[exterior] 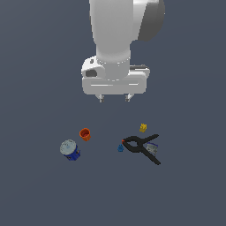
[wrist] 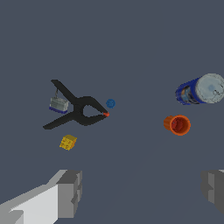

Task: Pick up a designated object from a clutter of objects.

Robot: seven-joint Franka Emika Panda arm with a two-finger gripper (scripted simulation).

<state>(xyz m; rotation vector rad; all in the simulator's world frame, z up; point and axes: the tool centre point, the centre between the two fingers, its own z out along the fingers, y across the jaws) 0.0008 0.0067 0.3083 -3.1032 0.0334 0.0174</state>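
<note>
Big and white, the robot arm fills the top of the exterior view. Its gripper (exterior: 114, 98) hangs high over the dark floor (exterior: 35, 194), and its two small fingers (exterior: 101, 98) stand wide apart with nothing between them. Down below lies the yellow block (exterior: 143, 127). It sits lower than the gripper and a little toward the exterior view's right, so the gripper is well apart from it. Just below the block lies the black clamp (exterior: 142, 147), close to it but not touching. A tiny blue piece (exterior: 120, 148) sits by the clamp's red tip. A small pale box (exterior: 152, 148) lies against the clamp's handles. Off toward the exterior view's left are the orange cup (exterior: 84, 134) and the blue-and-white can (exterior: 69, 150), which stands upright.

Two gray fingers (wrist: 69, 192) show closest in the wrist view, far apart from each other, and the gripper (wrist: 142, 189) holds nothing. The yellow block (wrist: 68, 142) sits alone on the floor (wrist: 131, 43), just beside one handle of the black clamp (wrist: 78, 109). The tiny blue piece (wrist: 110, 103) is near the clamp's tip. The small pale box (wrist: 58, 104) lies between the handles. The orange cup (wrist: 178, 125) and the blue-and-white can (wrist: 201, 89) lie well apart from the block.
</note>
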